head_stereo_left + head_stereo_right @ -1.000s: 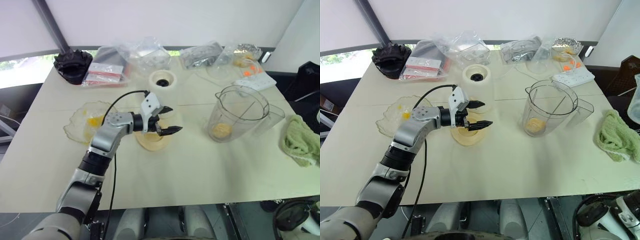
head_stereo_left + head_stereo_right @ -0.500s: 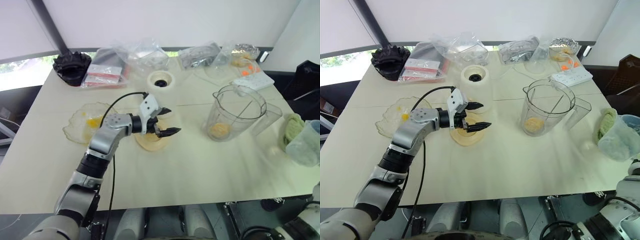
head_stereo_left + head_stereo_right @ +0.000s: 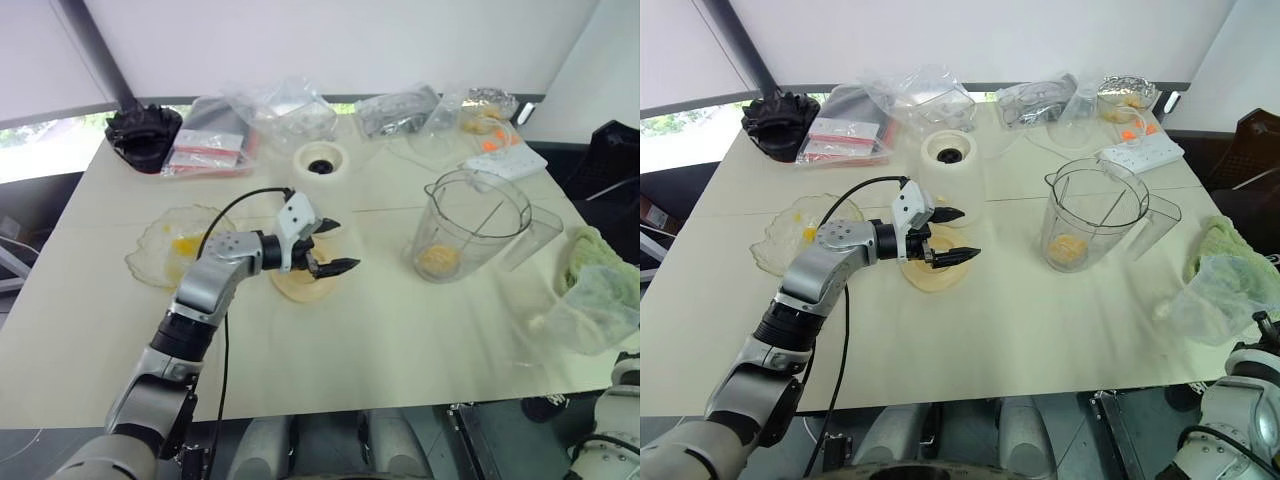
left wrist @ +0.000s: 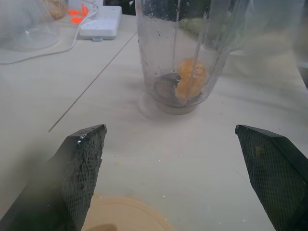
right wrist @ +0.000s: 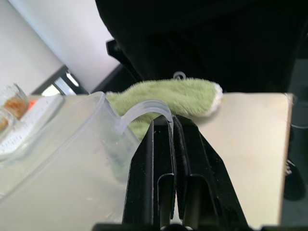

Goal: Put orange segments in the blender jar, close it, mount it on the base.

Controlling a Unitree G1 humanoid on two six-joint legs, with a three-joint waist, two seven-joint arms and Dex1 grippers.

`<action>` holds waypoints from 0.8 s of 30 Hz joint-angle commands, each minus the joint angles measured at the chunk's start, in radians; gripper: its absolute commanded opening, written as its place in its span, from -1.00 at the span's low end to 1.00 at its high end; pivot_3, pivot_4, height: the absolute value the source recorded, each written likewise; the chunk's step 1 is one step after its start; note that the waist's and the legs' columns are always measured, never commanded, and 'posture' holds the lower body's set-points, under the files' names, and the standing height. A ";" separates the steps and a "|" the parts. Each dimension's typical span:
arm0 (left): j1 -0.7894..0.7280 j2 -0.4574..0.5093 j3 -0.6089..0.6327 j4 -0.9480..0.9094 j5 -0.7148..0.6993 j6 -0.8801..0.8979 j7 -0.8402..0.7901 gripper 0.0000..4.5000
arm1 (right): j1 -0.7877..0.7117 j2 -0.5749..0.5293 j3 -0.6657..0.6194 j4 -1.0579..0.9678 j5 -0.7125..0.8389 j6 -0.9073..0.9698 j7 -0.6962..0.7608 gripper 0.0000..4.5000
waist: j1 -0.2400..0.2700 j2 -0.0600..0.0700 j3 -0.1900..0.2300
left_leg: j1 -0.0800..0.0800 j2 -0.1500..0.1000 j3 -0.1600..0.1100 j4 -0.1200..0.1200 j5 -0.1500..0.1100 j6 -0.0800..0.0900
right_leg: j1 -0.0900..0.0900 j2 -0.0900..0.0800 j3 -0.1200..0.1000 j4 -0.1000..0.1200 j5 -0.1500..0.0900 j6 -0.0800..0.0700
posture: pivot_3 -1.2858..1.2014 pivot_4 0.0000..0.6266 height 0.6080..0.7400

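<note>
A: Where's the lid (image 3: 303, 283) from the left gripper (image 3: 327, 247)?

B: Directly beneath its spread fingers. The jar (image 3: 470, 226), segments (image 3: 441, 261) inside, stands well right.

A: And the right fingers (image 5: 169, 144)?

B: Pressed together, seemingly pinching a clear cup's (image 3: 590, 312) handle.

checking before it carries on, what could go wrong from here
The right gripper pinches only the thin handle of a clear cup hanging at the table's edge; it could slip and fall. The left gripper, open over the lid, could nudge the lid instead of gripping it.
</note>
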 commanded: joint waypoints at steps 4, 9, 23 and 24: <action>-0.018 -0.001 0.001 -0.024 -0.003 -0.014 -0.005 1.00 | -0.053 -0.085 0.027 0.100 0.006 -0.102 0.008 -0.99 | 0.000 0.000 0.000 | 0.000 0.000 0.000 0.000 0.000 0.000 | 0.000 0.000 0.000 0.000 0.000 0.000 | 0.03 -0.52 1.00; -0.014 0.003 0.003 -0.029 -0.001 -0.013 -0.002 1.00 | -0.042 -0.077 0.067 0.178 -0.007 -0.155 0.024 -0.99 | 0.001 0.000 0.000 | 0.000 0.000 0.000 0.000 0.000 0.000 | 0.000 0.001 0.000 0.000 0.000 0.000 | 0.03 -0.52 1.00; -0.004 0.009 0.001 -0.048 -0.006 -0.001 0.009 1.00 | 0.166 -0.081 0.222 0.207 -0.143 -0.228 0.099 -0.99 | 0.000 0.000 0.000 | 0.000 0.000 0.000 0.000 0.000 0.000 | 0.000 0.000 0.000 0.000 0.000 0.000 | 0.03 -0.52 1.00; -0.003 0.007 -0.001 -0.048 -0.006 -0.002 0.009 1.00 | 0.177 -0.082 0.228 0.204 -0.143 -0.230 0.102 -0.99 | 0.001 -0.001 0.000 | 0.000 0.000 0.000 0.000 0.000 0.000 | 0.000 0.000 0.000 -0.001 0.000 0.000 | 0.03 -0.52 1.00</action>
